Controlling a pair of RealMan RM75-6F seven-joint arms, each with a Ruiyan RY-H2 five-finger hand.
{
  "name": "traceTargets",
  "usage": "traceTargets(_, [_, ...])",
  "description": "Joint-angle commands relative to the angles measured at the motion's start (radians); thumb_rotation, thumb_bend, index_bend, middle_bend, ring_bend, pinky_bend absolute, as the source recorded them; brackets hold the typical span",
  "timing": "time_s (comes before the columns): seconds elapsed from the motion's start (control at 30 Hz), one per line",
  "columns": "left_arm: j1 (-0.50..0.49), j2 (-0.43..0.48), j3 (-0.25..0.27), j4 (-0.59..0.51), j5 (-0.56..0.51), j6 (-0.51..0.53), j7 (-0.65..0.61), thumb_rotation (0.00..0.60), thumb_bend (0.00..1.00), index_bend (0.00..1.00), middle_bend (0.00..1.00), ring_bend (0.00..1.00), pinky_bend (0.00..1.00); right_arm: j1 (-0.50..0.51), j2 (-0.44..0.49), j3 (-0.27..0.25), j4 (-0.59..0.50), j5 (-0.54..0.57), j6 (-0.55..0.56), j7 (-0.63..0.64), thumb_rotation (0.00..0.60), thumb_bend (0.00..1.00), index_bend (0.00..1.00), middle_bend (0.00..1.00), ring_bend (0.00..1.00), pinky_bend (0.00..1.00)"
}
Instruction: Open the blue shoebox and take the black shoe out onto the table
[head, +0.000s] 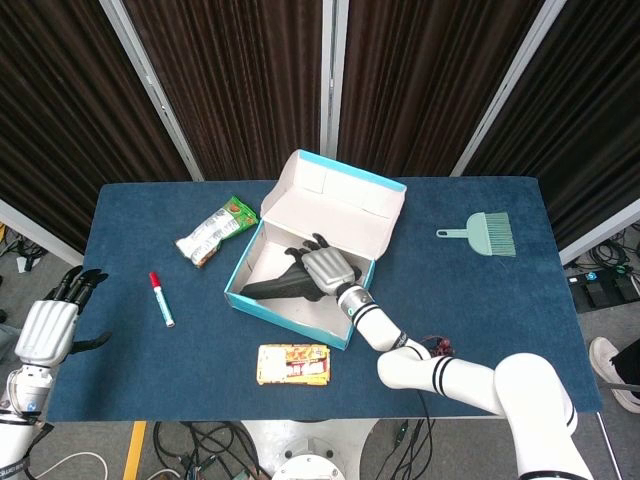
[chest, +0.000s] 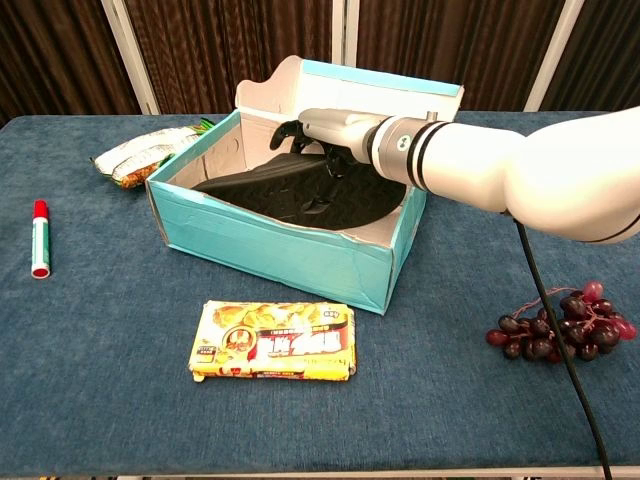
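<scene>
Head view, shoebox: the blue shoebox (head: 300, 295) sat mid-tabletop (head: 480, 300) with its lid folded back upright, so the opening step looked done.
Shoe: the black shoe (head: 275, 284) lay inside the box, sole showing in the chest view (chest: 300, 195), not yet out on the tabletop.
Right hand: the right hand (head: 325, 268) reached down into the box and rested on the shoe, fingers curled over its upper edge; whether they had truly clamped it could not be told.
Reason for reach: the arm came in over the right box wall, probably to get a hold before lifting.
Left hand: the left hand (head: 48, 322) hung off the tabletop's left edge, fingers apart, holding nothing, clear of the work.
Landing room: bare cloth lay between the box and the brush (head: 480, 232).
</scene>
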Motion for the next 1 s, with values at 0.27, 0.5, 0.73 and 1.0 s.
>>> traceTargets(0.27, [0.003,0.001,0.000,0.005,-0.003,0.000,-0.004,0.600,0.11,0.15,0.13,0.06,0.35,-0.021,-0.008,0.002,0.003,-0.048,0.060,0.008,0.600,0.18,0.28,0.32,0.17,0.11])
traceTargets(0.5, [0.004,0.000,0.002,0.012,-0.004,-0.002,-0.006,0.600,0.11,0.15,0.13,0.06,0.35,-0.037,-0.021,0.009,0.012,-0.093,0.116,0.022,0.600,0.29,0.43,0.43,0.28,0.16])
traceTargets(0.73, [0.007,-0.001,0.003,0.013,-0.005,-0.001,-0.009,0.600,0.11,0.15,0.13,0.06,0.35,-0.050,-0.034,0.014,0.019,-0.135,0.161,0.034,0.600,0.35,0.59,0.54,0.41,0.19])
traceTargets(1.0, [0.004,0.001,0.001,0.008,0.000,0.000,-0.010,0.600,0.11,0.15,0.13,0.06,0.35,-0.088,0.015,0.044,-0.061,-0.208,0.237,0.117,0.600,0.38,0.63,0.57,0.43,0.19])
